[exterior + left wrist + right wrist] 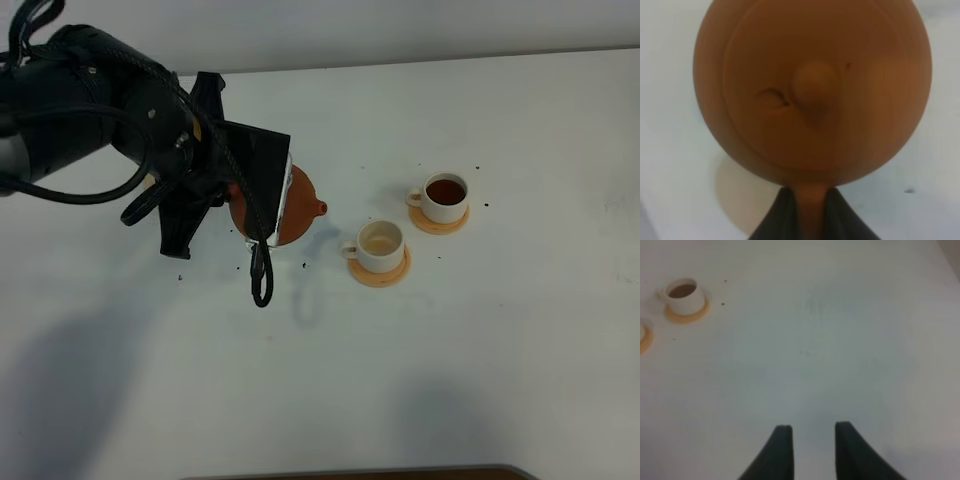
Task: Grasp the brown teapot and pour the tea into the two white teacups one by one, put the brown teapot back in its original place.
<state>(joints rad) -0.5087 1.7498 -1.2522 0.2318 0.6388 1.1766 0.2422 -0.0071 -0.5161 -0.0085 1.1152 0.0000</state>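
The brown teapot [298, 207] hangs well above the table at left of centre, its spout aimed right toward the cups. My left gripper [811, 215] is shut on its loop handle, with the lid knob [812, 82] showing from above. A pale cream saucer [732, 192] peeks out beneath the pot. The nearer white teacup [380, 244] is empty on its orange coaster [379, 273]. The farther white teacup [445, 196] holds dark tea and also shows as the teacup [684, 294] in the right wrist view. My right gripper [811, 440] is open over bare table.
Small dark specks dot the white table [480, 350] around the cups and below the pot. The black left arm [90, 110] fills the upper left. A dark edge [400, 474] runs along the table's front.
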